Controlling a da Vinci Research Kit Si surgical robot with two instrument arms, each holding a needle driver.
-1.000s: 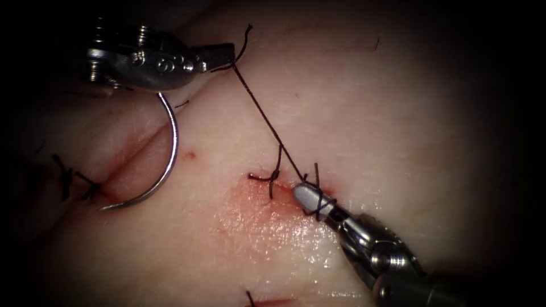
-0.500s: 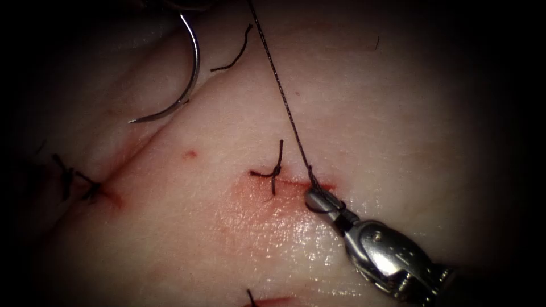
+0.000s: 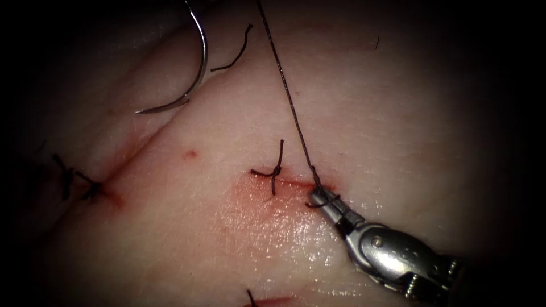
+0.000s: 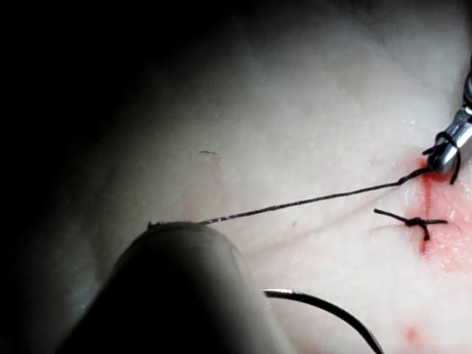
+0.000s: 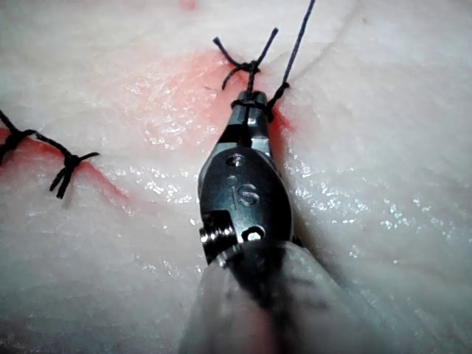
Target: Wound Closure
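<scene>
Thread (image 3: 290,108) runs taut from the upper frame edge to the right gripper (image 3: 319,196), closed with thread looped round it at the cut (image 3: 296,183) (needle (image 3: 196,74) hangs free upper left; left gripper holds the thread out of frame).

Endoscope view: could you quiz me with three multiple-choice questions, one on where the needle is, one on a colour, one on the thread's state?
1. The needle lies: A left of the thread; B right of it; C buried in the cut.
2. The thread is: A white; B dark; C green.
3. The thread up from the right tool is: A slack; B taut; C cut through.
Answers: A, its curve hangs free left of the line; B, near black on pale tissue; B, a straight run from the tool's tip.
</scene>
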